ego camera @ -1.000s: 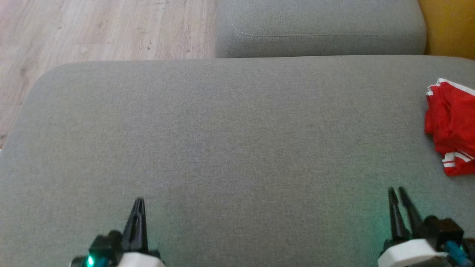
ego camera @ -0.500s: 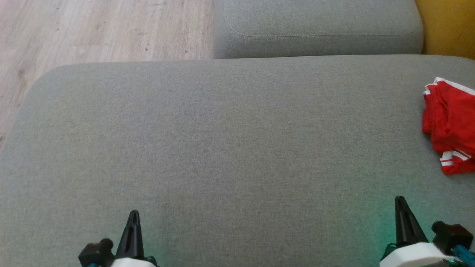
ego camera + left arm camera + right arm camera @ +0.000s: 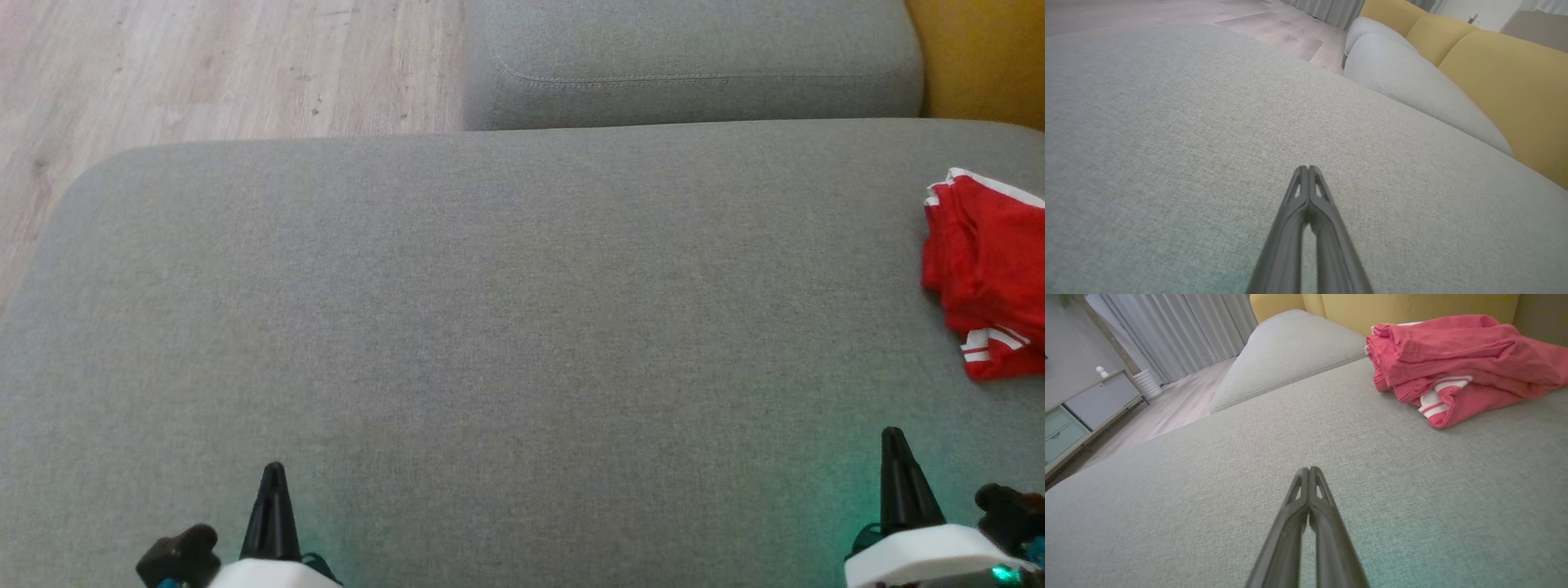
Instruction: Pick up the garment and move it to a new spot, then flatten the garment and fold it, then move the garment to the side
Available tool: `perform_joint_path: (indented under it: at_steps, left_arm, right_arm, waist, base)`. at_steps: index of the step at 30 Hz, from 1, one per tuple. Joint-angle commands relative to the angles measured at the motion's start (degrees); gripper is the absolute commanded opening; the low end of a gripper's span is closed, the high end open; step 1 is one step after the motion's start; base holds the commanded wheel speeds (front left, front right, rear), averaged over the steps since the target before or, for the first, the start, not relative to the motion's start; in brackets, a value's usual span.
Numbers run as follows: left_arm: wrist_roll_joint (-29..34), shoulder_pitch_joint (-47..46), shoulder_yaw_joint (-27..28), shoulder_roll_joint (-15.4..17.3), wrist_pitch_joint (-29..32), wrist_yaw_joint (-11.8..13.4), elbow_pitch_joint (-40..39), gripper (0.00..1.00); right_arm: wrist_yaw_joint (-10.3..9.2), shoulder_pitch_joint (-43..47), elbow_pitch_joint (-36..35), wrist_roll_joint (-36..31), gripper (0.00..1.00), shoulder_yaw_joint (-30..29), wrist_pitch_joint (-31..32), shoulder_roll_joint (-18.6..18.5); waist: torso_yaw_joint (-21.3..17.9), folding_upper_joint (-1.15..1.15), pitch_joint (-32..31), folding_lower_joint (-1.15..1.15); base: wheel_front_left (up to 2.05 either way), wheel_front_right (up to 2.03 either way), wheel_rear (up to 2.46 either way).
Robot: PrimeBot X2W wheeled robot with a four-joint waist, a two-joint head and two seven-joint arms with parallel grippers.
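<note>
On the cushion (image 3: 490,286), far right, the garment (image 3: 988,261) lies folded; jaws clenched empty, back your arms away without snagging it.

We are not finding any readable text, label, number or sign, neither on the red garment (image 3: 988,261) nor on the grey sofa cushion (image 3: 490,286).

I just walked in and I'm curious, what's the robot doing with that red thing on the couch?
Right now the robot is not handling anything. The red garment lies bundled at the right side of the grey couch seat. The left tool and the right tool are both shut and empty. They point out over bare seat, apart from the garment.
</note>
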Motion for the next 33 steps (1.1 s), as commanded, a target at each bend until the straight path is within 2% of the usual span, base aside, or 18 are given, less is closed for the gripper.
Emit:
perform_joint_path:
  at_steps: [1, 33]
  left_arm:
    - [-2.17, -2.90, 1.28, 0.03, 0.50, -0.36, -2.18, 0.00]
    - [-22.89, -4.89, 4.85, 0.03, 5.79, -1.88, -4.47, 0.00]
  right_arm:
    - [-0.01, -3.02, -2.12, 2.60, 0.00, -0.03, 0.67, -0.18]
    - [-0.02, -6.07, -3.05, 26.29, 0.00, -0.25, 5.93, -0.28]
  waist:
    - [-0.09, 0.00, -0.02, 0.00]
    - [-1.39, 0.00, -0.27, 0.00]
  base:
    - [0.00, 0.00, 0.00]
    - [0.00, 0.00, 0.00]
